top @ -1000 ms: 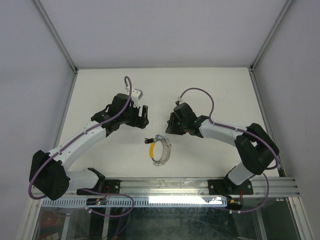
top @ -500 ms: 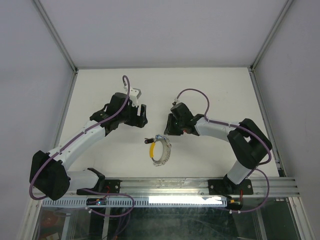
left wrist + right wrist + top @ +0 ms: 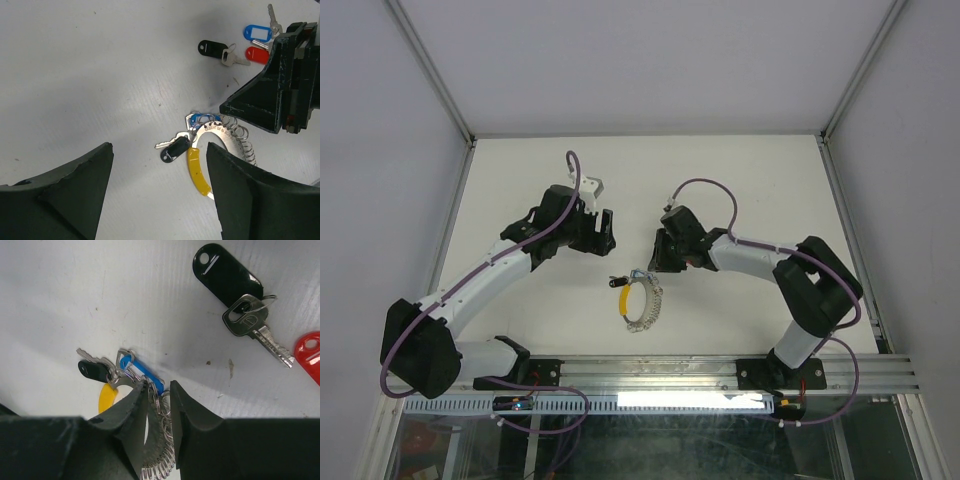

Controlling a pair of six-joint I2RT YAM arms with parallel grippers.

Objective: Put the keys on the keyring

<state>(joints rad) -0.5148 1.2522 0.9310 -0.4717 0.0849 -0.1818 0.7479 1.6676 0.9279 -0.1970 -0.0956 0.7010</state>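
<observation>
Jaws of the right gripper stand narrowly parted astride the large yellow-and-silvery beaded keyring directly below; grip unclear. Left gripper gapes empty, farther off.

Two-armed robot. The left arm and right arm each have white tubular links joined by bulky black joint housings. A thin purple cable loops along each. A small white block sits at the left wrist. The left fingers are broad matte-black wedges. The right fingers are black and tapered.
</observation>
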